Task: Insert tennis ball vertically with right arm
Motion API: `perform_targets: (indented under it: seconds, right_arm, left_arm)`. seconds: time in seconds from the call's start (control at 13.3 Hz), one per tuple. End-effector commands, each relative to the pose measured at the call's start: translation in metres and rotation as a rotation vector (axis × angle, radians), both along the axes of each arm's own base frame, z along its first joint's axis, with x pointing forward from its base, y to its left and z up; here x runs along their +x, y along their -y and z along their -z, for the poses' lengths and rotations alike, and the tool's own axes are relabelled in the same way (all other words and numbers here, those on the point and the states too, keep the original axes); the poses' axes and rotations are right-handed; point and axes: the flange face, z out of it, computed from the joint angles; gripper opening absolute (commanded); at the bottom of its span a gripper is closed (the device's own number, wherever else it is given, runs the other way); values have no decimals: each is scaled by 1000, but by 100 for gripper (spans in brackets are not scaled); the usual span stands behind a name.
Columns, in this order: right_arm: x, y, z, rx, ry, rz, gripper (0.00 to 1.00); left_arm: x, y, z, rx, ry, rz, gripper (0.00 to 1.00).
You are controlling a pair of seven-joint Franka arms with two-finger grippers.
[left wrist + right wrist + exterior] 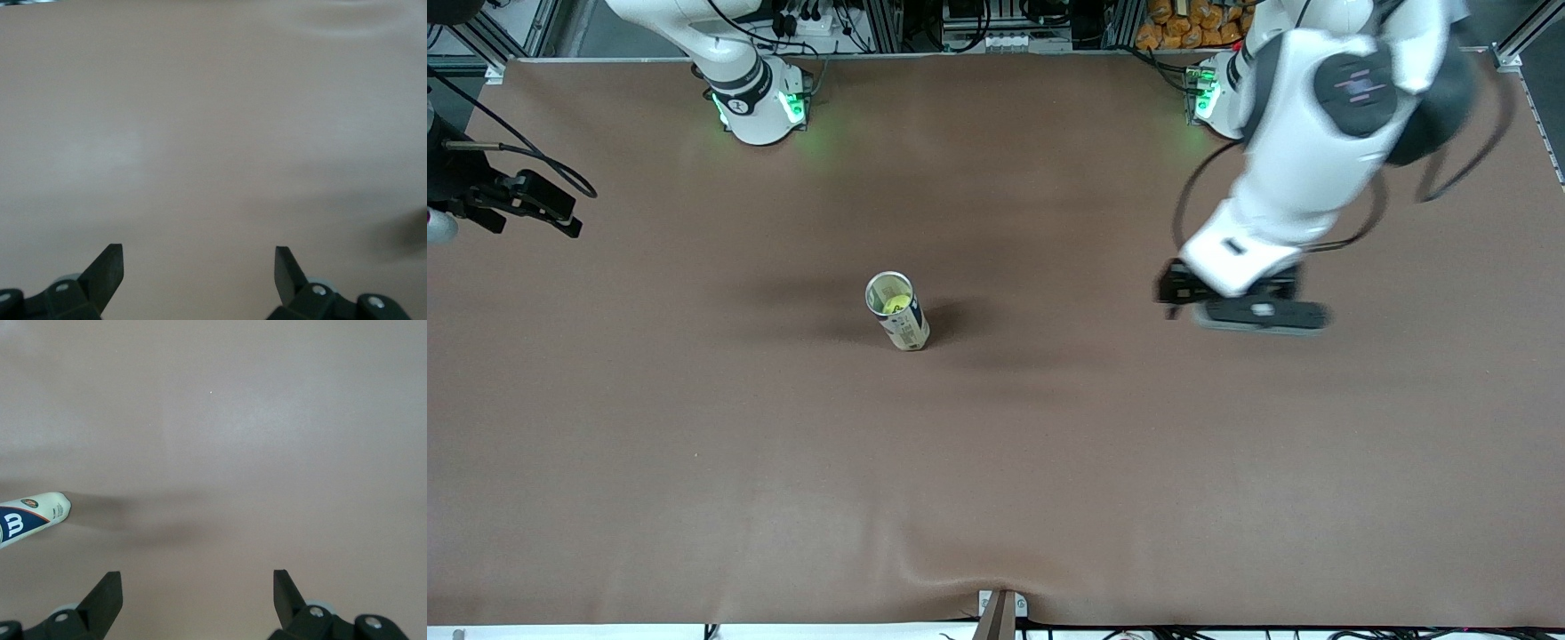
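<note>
Since the yellow tennis ball (895, 307) already sits inside the upright cream cardboard can (898, 322) on the brown worktop (694, 444), a passing arm could topple it. Right gripper (197, 595) and left gripper (199, 270) both hang open and empty over bare worktop, well apart from the can.

Only the upright can (898, 322) with a tennis ball (895, 307) inside stands mid-counter (694, 462); bare counter surrounds it. The left pincer (1249, 302) hangs spread toward the left arm's end, well apart.

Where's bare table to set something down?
Bare mat all around the upright can, ball inside. Widest patch: between can and front camera edge. Left gripper, open, hangs toward its end; right gripper, open, over the mat's edge.
</note>
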Motion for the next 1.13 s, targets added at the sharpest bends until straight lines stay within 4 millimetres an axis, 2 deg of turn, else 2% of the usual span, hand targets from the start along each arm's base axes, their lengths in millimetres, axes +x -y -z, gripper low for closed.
perform_targets:
  seconds: [0.0, 0.15, 0.38, 0.45, 0.53, 0.68, 0.9, 1.05]
  right_arm:
    - [2, 1, -5, 4, -4, -10, 100]
    - [2, 1, -6, 5, -2, -9, 100]
    - [2, 1, -5, 4, -4, -9, 100]
    - [2, 1, -5, 6, -4, -9, 100]
    - [2, 1, -5, 4, -4, -9, 100]
    - [1, 1, -5, 6, -8, -9, 100]
    - [1, 1, -4, 5, -12, -9, 100]
    - [1, 0, -4, 6, -12, -10, 100]
  left_arm:
    - [-9, -44, -24, 20, -37, -14, 100]
    - [-4, -75, -32, 40, -30, -7, 100]
    - [3, -102, -38, 37, -24, 51, 100]
    - [5, -110, -45, 30, -11, 36, 100]
    - [7, -106, -52, 33, 6, 33, 100]
    - [8, -104, -52, 18, 6, 23, 100]
    - [7, -134, -48, 15, -51, -25, 100]
    - [11, -165, -40, 11, -93, -81, 100]
